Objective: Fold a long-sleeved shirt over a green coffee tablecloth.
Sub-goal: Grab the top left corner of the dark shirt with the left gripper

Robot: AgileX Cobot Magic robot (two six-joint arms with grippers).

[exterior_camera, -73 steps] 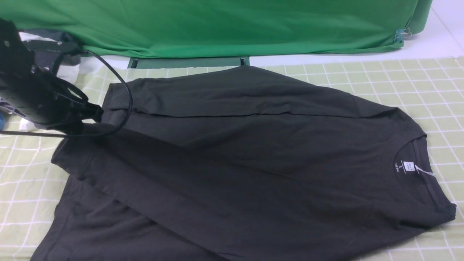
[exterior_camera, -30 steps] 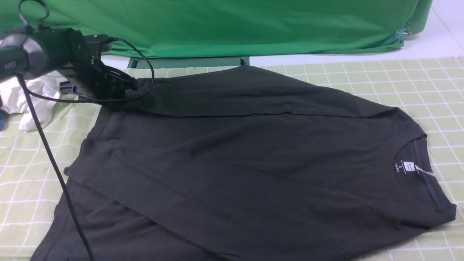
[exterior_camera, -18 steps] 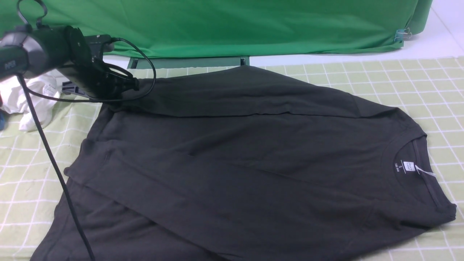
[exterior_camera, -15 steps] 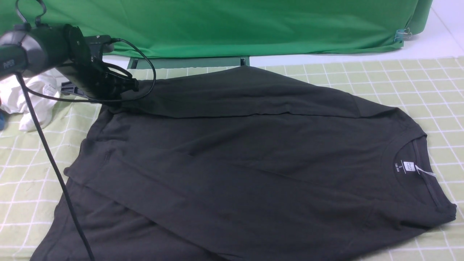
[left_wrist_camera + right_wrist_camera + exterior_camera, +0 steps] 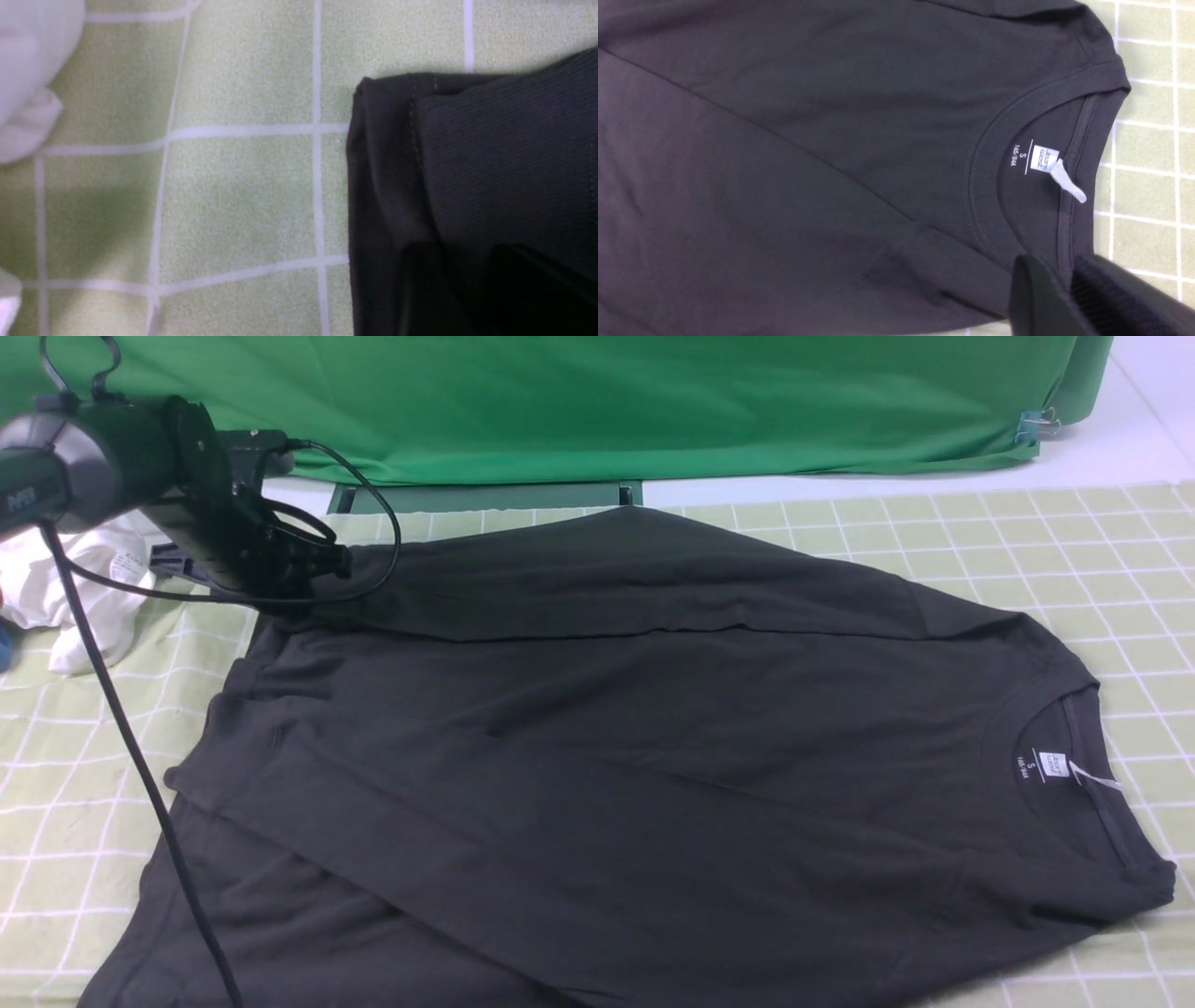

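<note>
The black long-sleeved shirt [image 5: 653,737] lies flat on the green coffee tablecloth [image 5: 1074,541], collar and white neck label [image 5: 1053,765] to the right, both sleeves folded across the body. My left gripper [image 5: 331,565] is at the far left corner, low over the far sleeve's cuff [image 5: 490,163]. In the left wrist view its dark fingers [image 5: 460,254] stand apart over the cuff. My right gripper [image 5: 1057,268] is out of the front view. It hangs high above the collar near the label [image 5: 1045,159], jaws slightly apart and empty.
A crumpled white garment [image 5: 84,588] lies at the far left, beside my left arm. A deep-green backdrop cloth [image 5: 607,401] hangs along the back, clipped at its right end [image 5: 1036,427]. My left arm's black cable [image 5: 140,775] droops across the shirt's left side.
My left gripper left the near sleeve, which now lies flat, and moved back to the far sleeve's cuff. In the last second it edged slightly up and left; the shirt barely shifted.
</note>
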